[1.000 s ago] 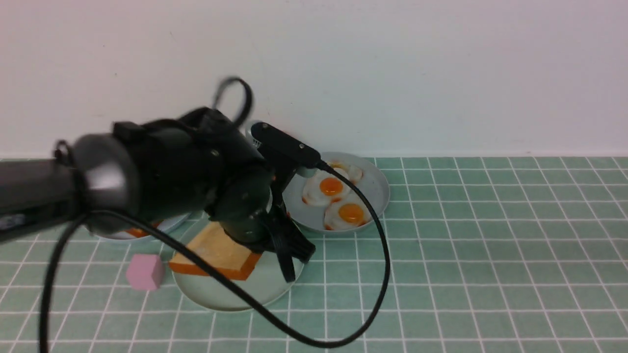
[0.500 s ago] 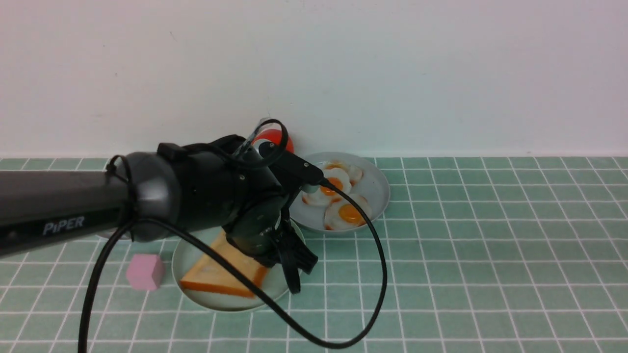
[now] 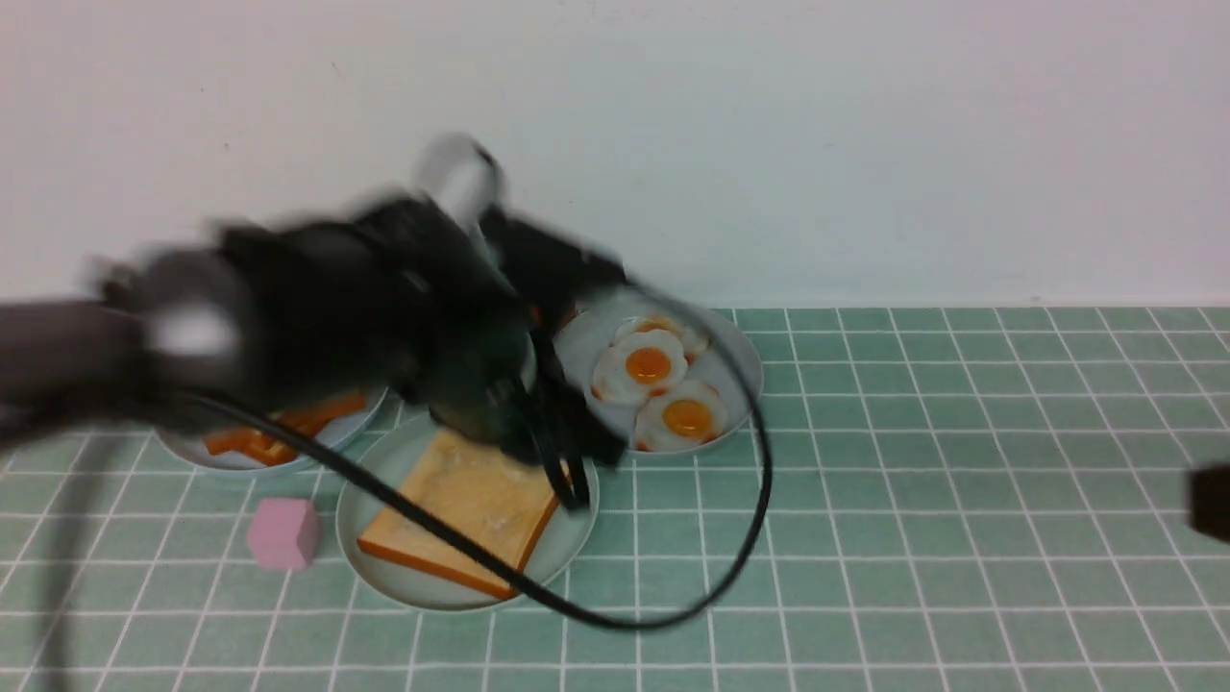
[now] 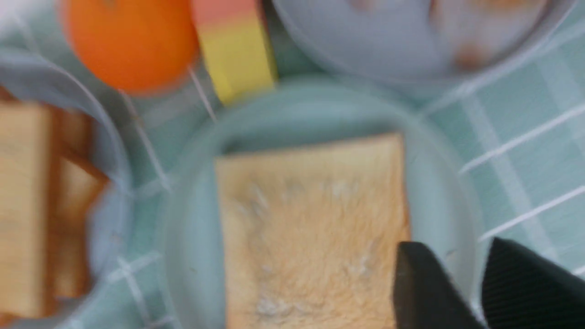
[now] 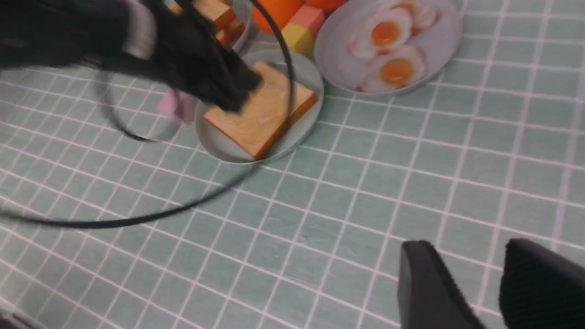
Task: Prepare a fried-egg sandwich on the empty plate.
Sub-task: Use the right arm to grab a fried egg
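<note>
Front view: sq. toast (image 3: 466,505), rd. plate (image 3: 399,584)

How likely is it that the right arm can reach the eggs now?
Probably yes: only bare tiles lie between the right tool and the eggs; the left tool hangs beside them, by the toast.

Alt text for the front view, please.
One toast slice lies on the mint plate, the blurred left arm hanging over its far side. Behind sit a plate of fried eggs and another of toast slices; a pink cube lies left of the mint plate.
</note>
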Motion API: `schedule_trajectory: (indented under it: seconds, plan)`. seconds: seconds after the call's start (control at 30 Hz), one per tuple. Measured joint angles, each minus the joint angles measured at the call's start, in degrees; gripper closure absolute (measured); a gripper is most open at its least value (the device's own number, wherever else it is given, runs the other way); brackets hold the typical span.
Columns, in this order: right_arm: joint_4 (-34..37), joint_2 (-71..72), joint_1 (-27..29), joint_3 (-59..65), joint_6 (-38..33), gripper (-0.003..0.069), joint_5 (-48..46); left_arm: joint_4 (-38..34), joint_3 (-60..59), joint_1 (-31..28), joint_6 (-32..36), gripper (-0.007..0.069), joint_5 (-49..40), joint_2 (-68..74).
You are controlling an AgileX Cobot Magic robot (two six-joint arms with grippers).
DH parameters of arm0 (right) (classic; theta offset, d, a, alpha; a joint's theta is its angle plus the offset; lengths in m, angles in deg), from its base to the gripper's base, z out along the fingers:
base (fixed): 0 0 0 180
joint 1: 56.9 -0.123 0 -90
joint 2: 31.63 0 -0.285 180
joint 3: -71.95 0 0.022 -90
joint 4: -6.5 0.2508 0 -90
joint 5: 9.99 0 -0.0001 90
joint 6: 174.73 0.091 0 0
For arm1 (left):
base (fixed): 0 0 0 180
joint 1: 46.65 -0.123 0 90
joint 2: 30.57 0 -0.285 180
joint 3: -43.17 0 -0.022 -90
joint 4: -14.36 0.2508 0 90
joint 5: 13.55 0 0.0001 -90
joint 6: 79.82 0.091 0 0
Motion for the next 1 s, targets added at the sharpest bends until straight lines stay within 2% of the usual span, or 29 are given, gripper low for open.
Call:
schedule_trajectory:
  seconds: [0.1, 0.13, 0.2, 0.27, 0.43, 0.57, 0.67, 0.8, 0.83, 1.0]
  plan:
    - [3.8, -9.8, 0.0, -2.9, -5.8, 0.0496, 1.8, -1.0, -0.1, 0.0, 0.8, 0.0618, -1.4, -11.8]
    - [4.8, -12.6, 0.0, -4.3, -7.1, 0.0515, 2.3, -1.5, -0.8, 0.0, 0.8, 0.0638, -1.2, -15.7]
    - [6.4, -17.6, 0.0, -6.1, -8.7, 0.0541, 2.7, -2.3, -2.2, -0.1, 0.7, 0.0638, -0.6, -19.8]
    - [9.2, -26.9, -0.5, -10.9, -11.7, 0.0581, 3.0, -6.3, -8.7, -0.1, 0.7, 0.0638, 2.0, -30.8]
    - [9.9, -42.9, -5.5, -20.5, -13.1, 0.0587, 4.0, -11.9, -23.8, -0.1, 0.6, 0.0638, 9.1, -46.6]
    - [10.3, -55.6, -8.2, -28.6, -12.2, 0.0554, 3.8, -12.6, -33.9, -0.1, 0.5, 0.0638, 15.5, -56.3]
    - [10.3, -67.7, -8.4, -38.0, -10.0, 0.0493, 2.8, -9.4, -38.7, -0.1, 0.5, 0.0638, 18.1, -62.6]
    - [10.6, -75.8, -8.0, -45.8, -8.3, 0.0434, 2.5, -8.8, -39.2, -0.1, -0.9, 0.0638, 18.1, -65.4]
    - [10.8, -79.8, -8.0, -49.5, -6.3, 0.0399, 2.6, -8.7, -39.3, -0.1, -2.0, 0.0638, 18.1, -65.8]
    - [11.1, -89.0, -8.0, -59.8, -1.2, 0.0342, 2.8, -8.6, -39.4, -0.1, -3.3, 0.0638, 18.1, -65.5]
